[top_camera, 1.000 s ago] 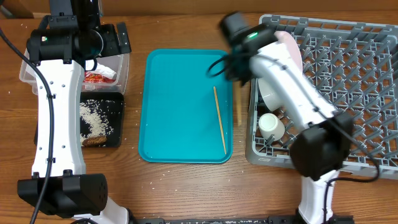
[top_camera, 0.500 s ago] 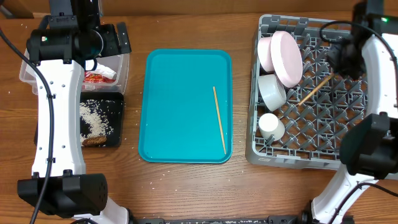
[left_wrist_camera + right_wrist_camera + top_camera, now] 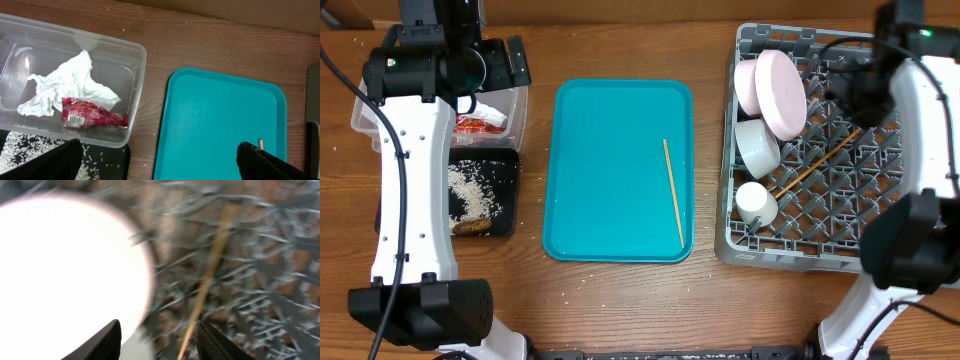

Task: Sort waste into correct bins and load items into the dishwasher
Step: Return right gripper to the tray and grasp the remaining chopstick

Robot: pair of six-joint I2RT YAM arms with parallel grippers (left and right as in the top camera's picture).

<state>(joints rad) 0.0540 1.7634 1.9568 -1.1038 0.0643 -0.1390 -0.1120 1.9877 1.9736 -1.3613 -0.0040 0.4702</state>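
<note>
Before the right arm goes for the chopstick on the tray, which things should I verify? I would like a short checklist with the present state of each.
1. The right gripper is open and empty: ok.
2. The first chopstick lies inside the dish rack: ok.
3. The second chopstick lies alone on the teal tray, with nothing over it: ok.
4. The left gripper is open and near the clear tub, away from that chopstick: ok.
5. There is enough height over the plates on the way to the tray: cannot tell.
</note>
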